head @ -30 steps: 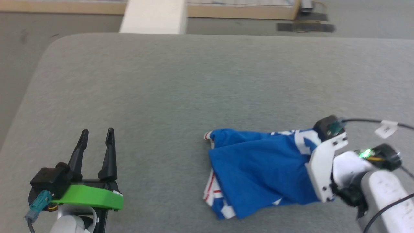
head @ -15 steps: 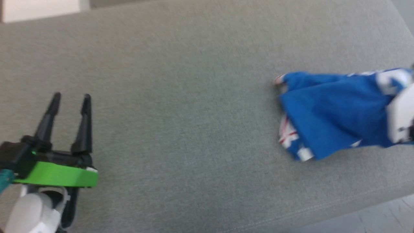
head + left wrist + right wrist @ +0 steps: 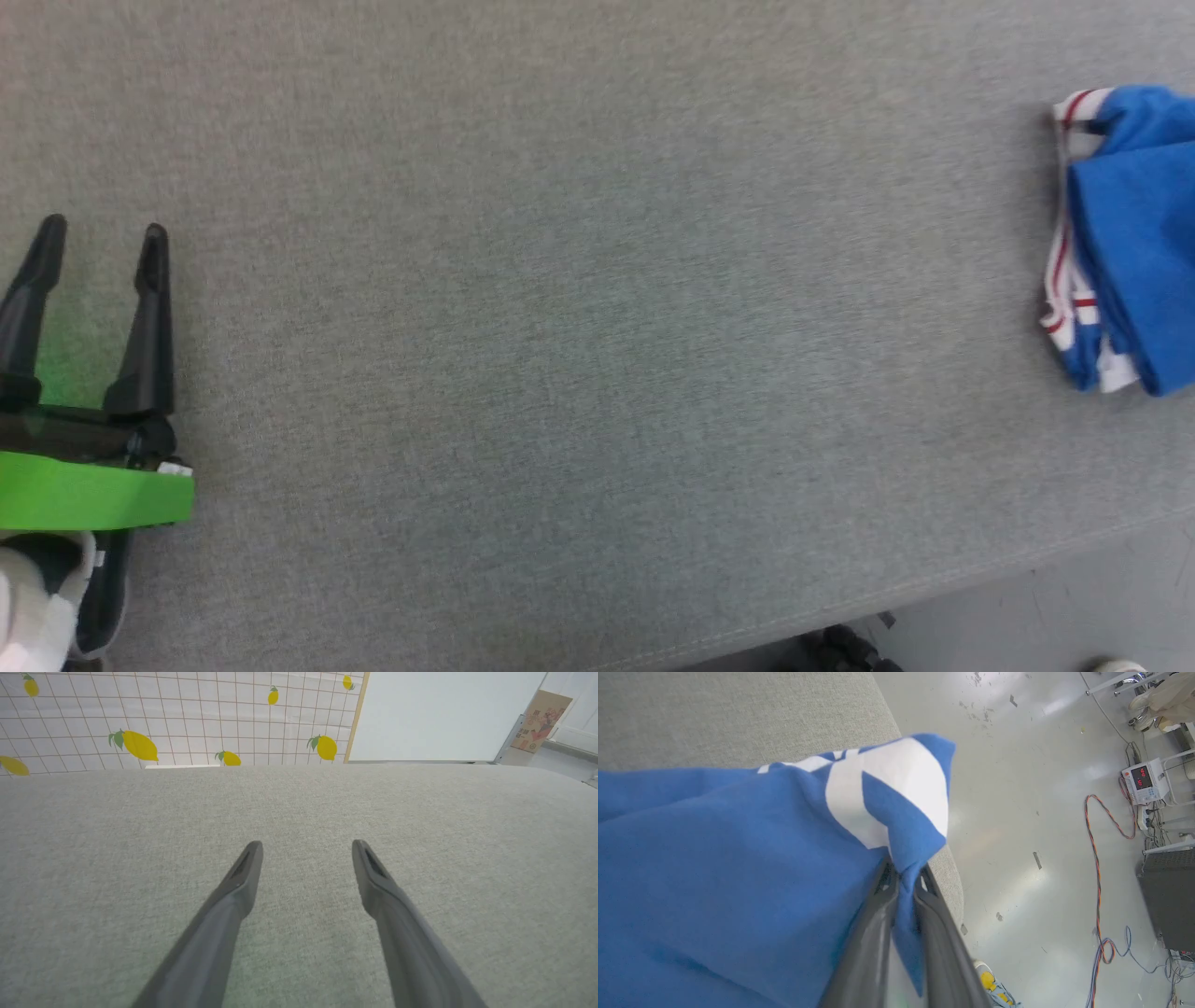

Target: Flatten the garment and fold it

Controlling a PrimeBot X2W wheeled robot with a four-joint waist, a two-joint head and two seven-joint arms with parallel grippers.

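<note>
View's swung, so the garment [image 3: 1134, 233] now sits bunched at the frame's far right, right gripper [image 3: 906, 872] still pinching its corner, left gripper [image 3: 103, 229] wide and empty, so flattening's barely begun.

Garment [image 3: 1134, 243] lies on the table [image 3: 560, 327] at my far right, near the front edge. My left gripper [image 3: 103, 229] sits far left over the table, well apart from it. My right gripper [image 3: 903, 872] pinches a garment fold beside the table's edge, floor [image 3: 1017, 812] beyond.
</note>
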